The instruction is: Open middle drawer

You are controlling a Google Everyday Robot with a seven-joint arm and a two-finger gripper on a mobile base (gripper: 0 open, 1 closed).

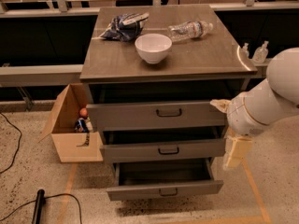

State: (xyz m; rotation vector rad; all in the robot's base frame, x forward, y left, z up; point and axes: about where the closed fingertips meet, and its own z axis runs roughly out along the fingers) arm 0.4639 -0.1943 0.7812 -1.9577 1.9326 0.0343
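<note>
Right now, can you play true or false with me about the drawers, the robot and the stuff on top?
1. A white bowl stands on top of the cabinet. True.
2. The water bottle stands upright. False: it lies on its side behind the bowl.
3. The robot's hand is on the handle of the middle drawer. False: the hand hangs by the right end of the drawers, away from the handle.
4. A cardboard box sits on the floor left of the cabinet. True.
5. The bottom drawer sticks out the furthest. True.
</note>
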